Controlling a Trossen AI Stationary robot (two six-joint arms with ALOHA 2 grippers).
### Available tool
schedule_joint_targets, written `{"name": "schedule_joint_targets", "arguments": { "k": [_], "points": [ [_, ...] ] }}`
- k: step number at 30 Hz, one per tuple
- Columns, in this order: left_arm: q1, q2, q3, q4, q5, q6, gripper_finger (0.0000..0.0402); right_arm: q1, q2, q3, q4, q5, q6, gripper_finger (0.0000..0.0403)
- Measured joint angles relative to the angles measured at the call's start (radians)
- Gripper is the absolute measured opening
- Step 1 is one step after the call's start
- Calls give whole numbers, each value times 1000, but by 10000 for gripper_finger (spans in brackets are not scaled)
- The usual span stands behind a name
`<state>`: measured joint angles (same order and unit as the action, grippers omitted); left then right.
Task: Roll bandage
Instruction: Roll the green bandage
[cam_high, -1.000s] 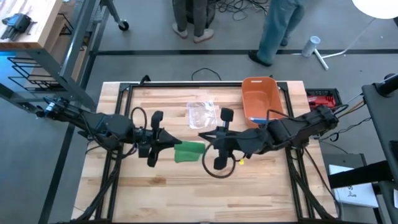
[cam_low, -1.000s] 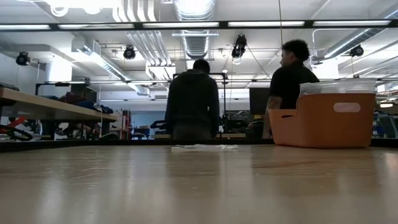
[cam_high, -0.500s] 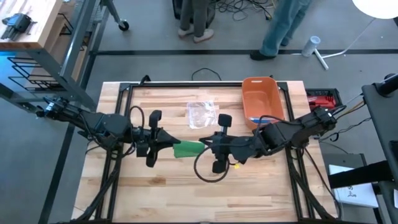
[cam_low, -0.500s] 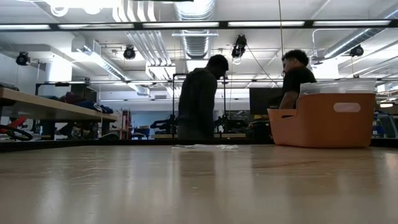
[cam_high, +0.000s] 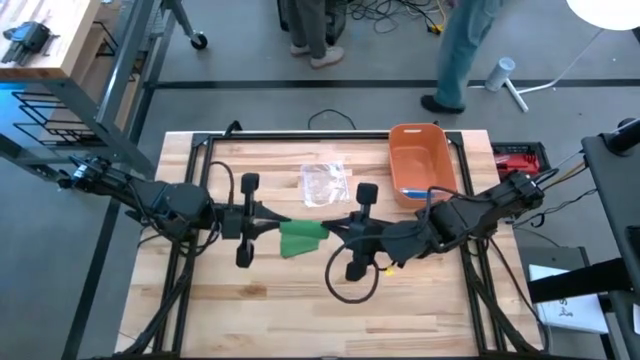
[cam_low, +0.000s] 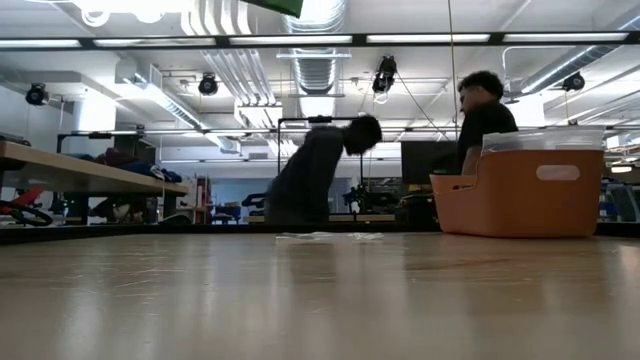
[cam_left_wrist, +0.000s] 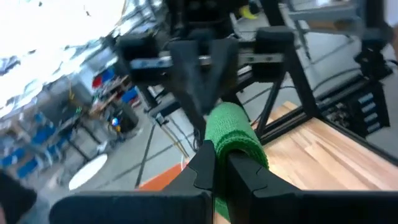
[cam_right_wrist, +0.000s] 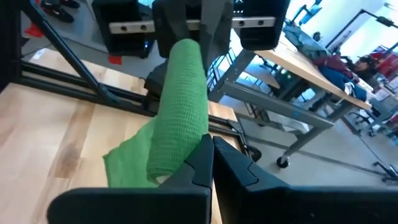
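Left claw (cam_high: 270, 224): centre-left of the high frame, fingers closed on the left end of the green bandage (cam_high: 301, 238). In its own wrist view the dark fingers (cam_left_wrist: 200, 169) pinch the rolled green cloth (cam_left_wrist: 235, 138) between them.

Right claw (cam_high: 334, 231): centre of the high frame, facing the left claw, closed on the right end of the same bandage. In the right wrist view the roll (cam_right_wrist: 180, 106) spans from its fingers (cam_right_wrist: 200, 163) to the opposite claw (cam_right_wrist: 208, 26), with a loose flap hanging toward the wood.

Bandage: held between both claws above the wooden surface (cam_high: 270, 300), at mid-frame in the high view.

Orange bin (cam_high: 421, 160): upper right of the surface.

Clear plastic wrapper (cam_high: 325, 182): upper centre, just left of the bin.

Two persons (cam_low: 318, 180): beyond the surface in the low view, one bent forward.
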<state>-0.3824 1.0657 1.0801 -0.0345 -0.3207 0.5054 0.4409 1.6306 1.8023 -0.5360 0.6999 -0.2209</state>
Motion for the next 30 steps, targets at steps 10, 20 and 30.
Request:
{"name": "schedule_joint_targets", "arguments": {
  "k": [10, 20, 30],
  "points": [
    [-1, -5, 0, 30, 5, -100, 4, 0, 8, -8, -23, 8, 46, 0],
    [1, -47, 1, 33, -121, -429, 4, 46, -13, -6, -60, 184, -23, 0],
    [7, -48, 1, -21, -178, -888, 4, 83, 1, 3, 134, 122, -430, 0]
  ]
}}
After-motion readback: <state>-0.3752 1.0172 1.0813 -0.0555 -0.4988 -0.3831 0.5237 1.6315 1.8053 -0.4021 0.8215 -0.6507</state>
